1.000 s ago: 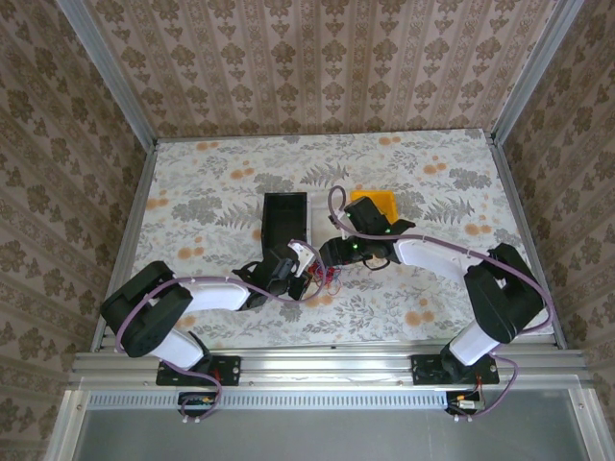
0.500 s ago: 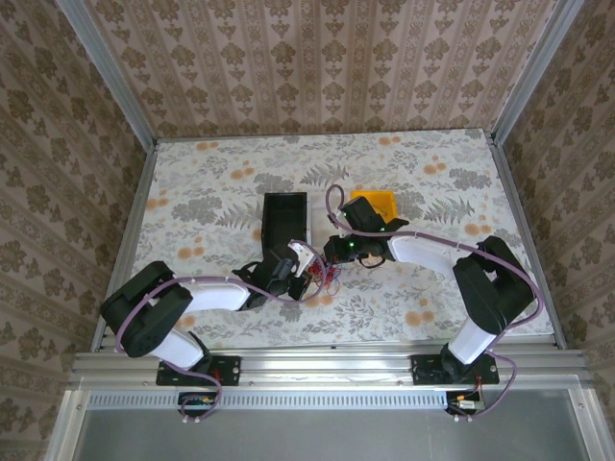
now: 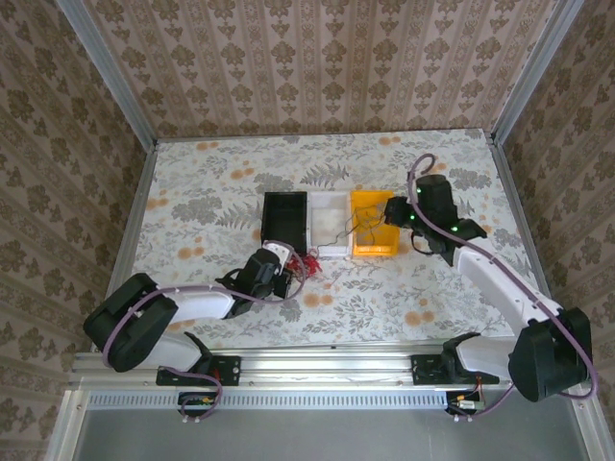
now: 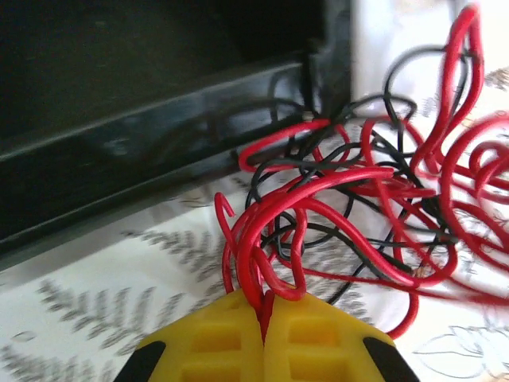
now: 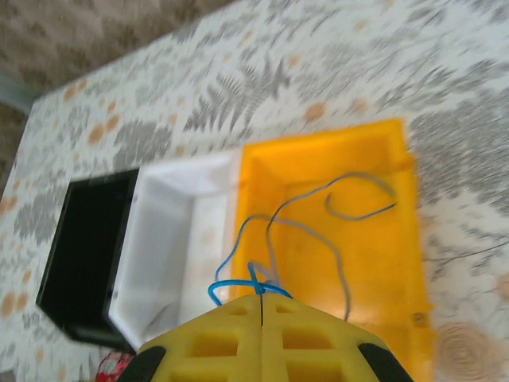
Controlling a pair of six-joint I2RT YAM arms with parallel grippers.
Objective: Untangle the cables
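Here, your left gripper (image 4: 262, 306) pinches the cables (image 3: 309, 265), bunched red and black just before the black bin (image 3: 332, 197); your right gripper (image 5: 261, 301) clamps a blue strand (image 5: 219, 288) right of it. They look light, springy, snag-prone: hold single strands.

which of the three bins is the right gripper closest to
The yellow bin, rightmost: the right gripper, shut on a blue cable, hangs at its edge; the white bin and black bin sit further left.

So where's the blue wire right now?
In the right wrist view, the blue wire is pinched in the right tool and dangles over the yellow bin, beside the white bin.
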